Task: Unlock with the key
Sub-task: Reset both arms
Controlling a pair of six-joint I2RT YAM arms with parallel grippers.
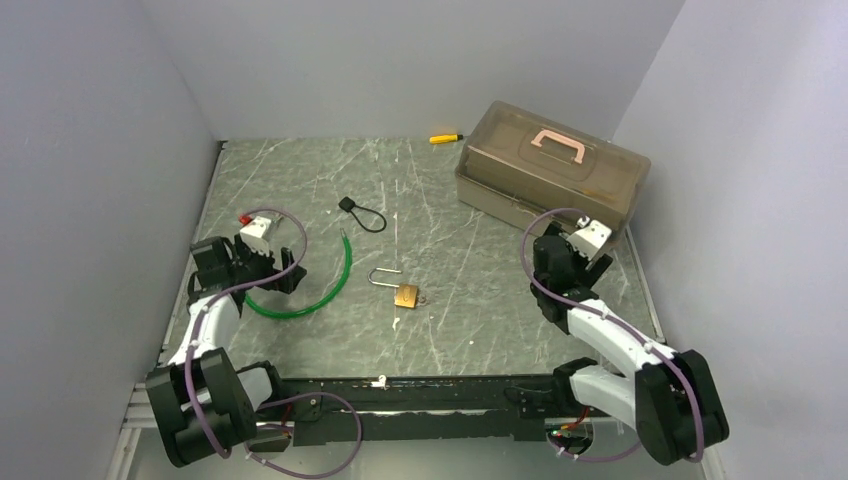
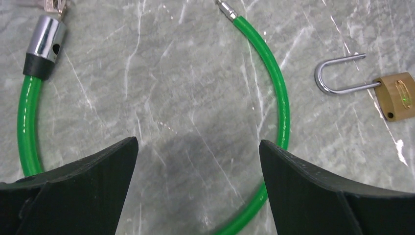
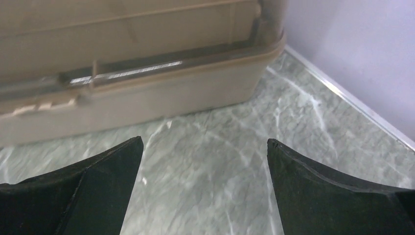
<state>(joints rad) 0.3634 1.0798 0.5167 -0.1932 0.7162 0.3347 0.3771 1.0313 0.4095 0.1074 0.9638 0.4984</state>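
A small brass padlock lies mid-table with its silver shackle swung open; it also shows at the right edge of the left wrist view. A tiny pale speck touches the padlock's right side; I cannot tell if it is the key. My left gripper is open and empty over a green cable lock's loop, left of the padlock. My right gripper is open and empty, facing the tan box.
The green cable has a chrome head with a bit of silvery metal beside it. A tan lidded box stands back right. A yellow-and-black tool and a black cord loop lie farther back.
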